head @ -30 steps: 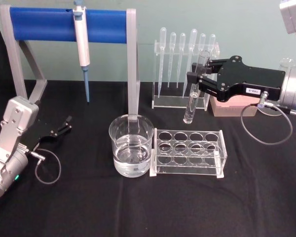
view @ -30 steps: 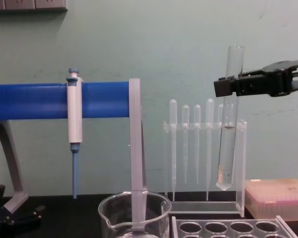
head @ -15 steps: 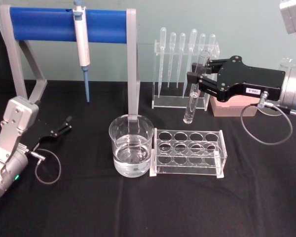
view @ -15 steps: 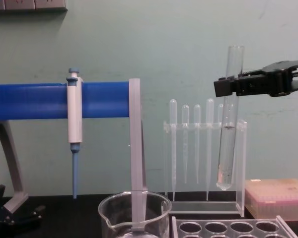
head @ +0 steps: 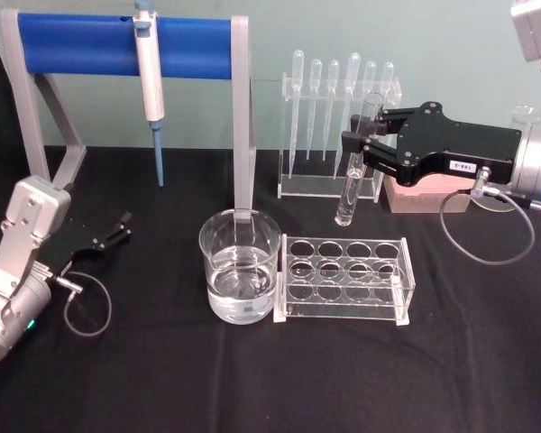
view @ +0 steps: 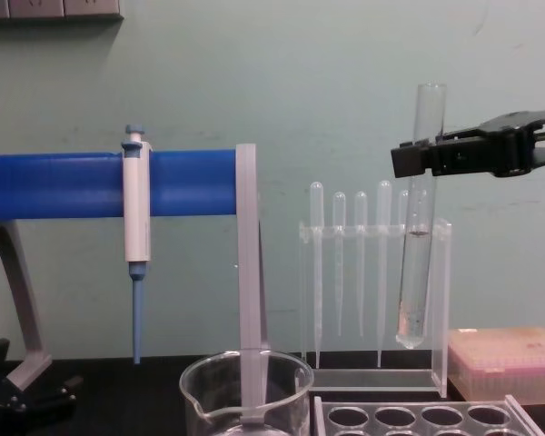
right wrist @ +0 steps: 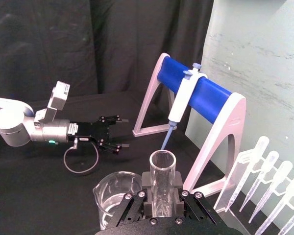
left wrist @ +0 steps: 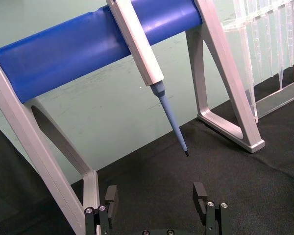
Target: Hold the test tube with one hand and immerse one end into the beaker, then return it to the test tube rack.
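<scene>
1. The right gripper (head: 361, 144), upper right, squeezes the one tube (head: 350, 185), upright in the air.
2. One beaker (head: 218, 262) and one twelve-hole rack (head: 343, 262) sit below, mid-frame.
3. The left gripper (head: 119, 227), low left, has its jaws wide apart.

Black-draped table (head: 343, 379) spans the lower frame. Centre: beaker (head: 240, 271), part-filled with clear liquid, just beside the left end of an empty clear test tube rack (head: 344, 280). Behind: grey-legged stand (head: 242, 117) with blue bar upper left, acrylic pipette holder (head: 325, 187) upper centre, pink box (head: 419, 197) to its right.
</scene>
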`<state>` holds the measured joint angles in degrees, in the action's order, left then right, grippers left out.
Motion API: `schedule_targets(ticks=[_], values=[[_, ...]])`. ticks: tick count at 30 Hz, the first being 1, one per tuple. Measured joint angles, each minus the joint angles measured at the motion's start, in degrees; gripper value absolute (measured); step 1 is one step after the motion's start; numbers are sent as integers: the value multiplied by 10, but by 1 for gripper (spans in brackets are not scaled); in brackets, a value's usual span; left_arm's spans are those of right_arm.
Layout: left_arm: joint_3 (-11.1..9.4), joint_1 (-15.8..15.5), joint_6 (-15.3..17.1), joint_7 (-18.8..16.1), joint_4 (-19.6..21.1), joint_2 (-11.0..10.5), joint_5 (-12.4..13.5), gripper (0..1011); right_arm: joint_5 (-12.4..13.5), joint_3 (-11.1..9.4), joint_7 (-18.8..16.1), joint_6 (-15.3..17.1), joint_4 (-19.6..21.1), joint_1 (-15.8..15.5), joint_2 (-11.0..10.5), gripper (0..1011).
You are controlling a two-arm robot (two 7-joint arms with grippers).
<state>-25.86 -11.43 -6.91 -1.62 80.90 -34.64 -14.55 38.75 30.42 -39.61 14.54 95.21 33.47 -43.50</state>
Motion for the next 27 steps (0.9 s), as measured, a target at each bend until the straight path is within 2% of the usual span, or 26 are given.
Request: schedule_targets(ticks=[27], values=[[0, 0, 0, 0, 0, 0, 0, 1000, 0, 0, 0, 0, 0, 0, 0, 234]])
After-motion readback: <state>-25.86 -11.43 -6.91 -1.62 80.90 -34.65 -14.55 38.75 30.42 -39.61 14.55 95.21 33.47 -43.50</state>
